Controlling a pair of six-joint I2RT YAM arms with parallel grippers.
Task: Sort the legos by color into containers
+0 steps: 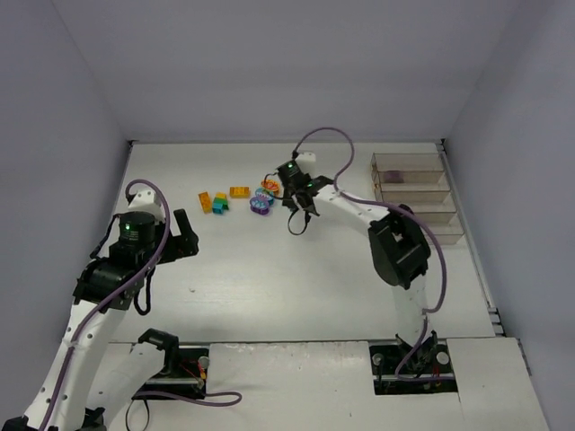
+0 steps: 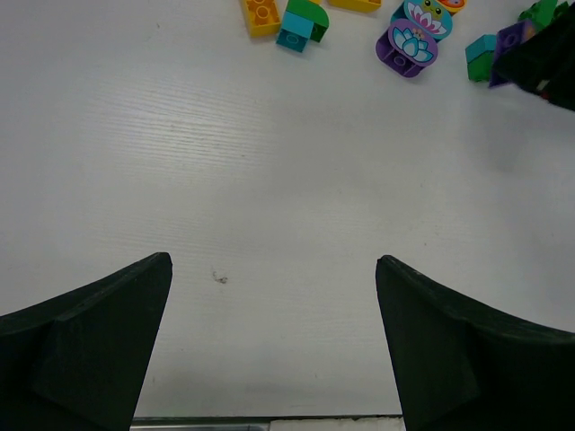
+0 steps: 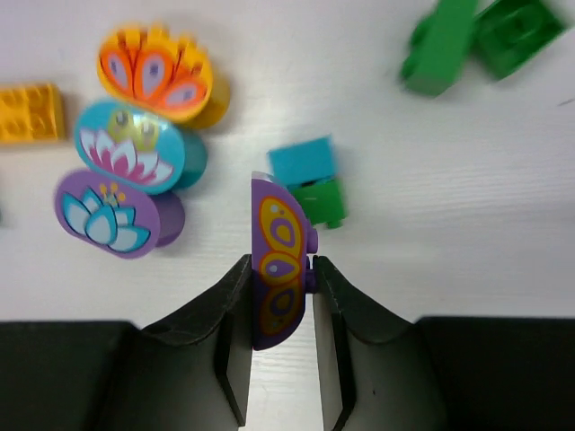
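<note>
While left pincer [image 2: 274, 269] gapes, right pincer [image 3: 280, 280] pinches purple brick [image 3: 277, 229], orange wing print.

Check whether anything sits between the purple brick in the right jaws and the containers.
Loose bricks show. The purple brick is pinched in the right jaws; the table toward the containers has green bricks on it, though the arm's own forearm hides part.

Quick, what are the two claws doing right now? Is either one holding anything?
Left gripper: open, holding nothing.
Right gripper: closed on a purple brick with a wing pattern.
</note>
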